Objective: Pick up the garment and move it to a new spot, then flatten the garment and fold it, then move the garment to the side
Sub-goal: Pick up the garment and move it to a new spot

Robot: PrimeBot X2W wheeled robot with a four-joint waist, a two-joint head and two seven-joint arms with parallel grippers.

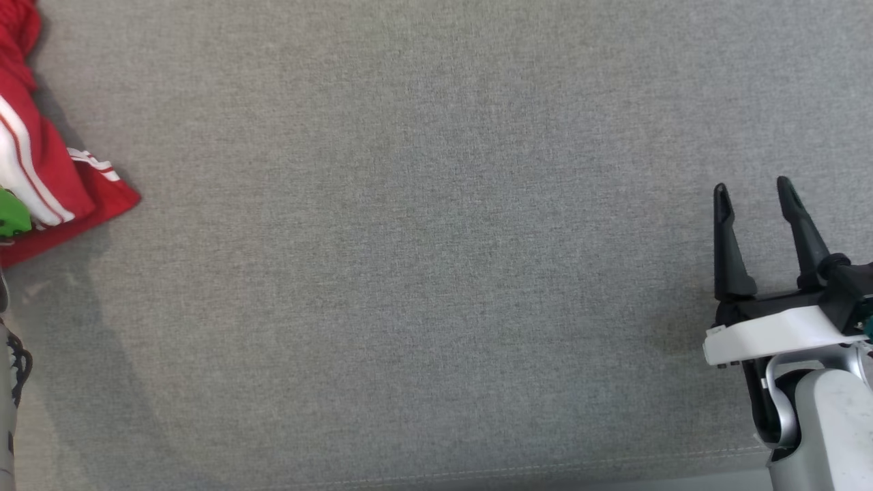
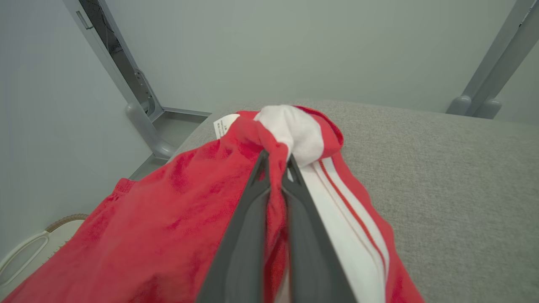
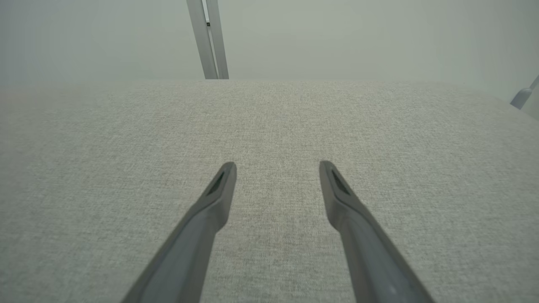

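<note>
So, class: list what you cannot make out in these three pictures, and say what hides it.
1. Head view: the red garment runs off the left edge; its type and full shape are unclear.
2. Head view: a green object, cut by that edge, cannot be identified.
3. Left wrist view: the white label has print too small to read.

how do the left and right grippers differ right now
The left gripper has its fingers shut, pinching a fold of the red garment; the right gripper has its fingers apart with nothing between them. The left gripper is on the garment; the right gripper is over the bare grey surface. Both have two long dark fingers.
</note>
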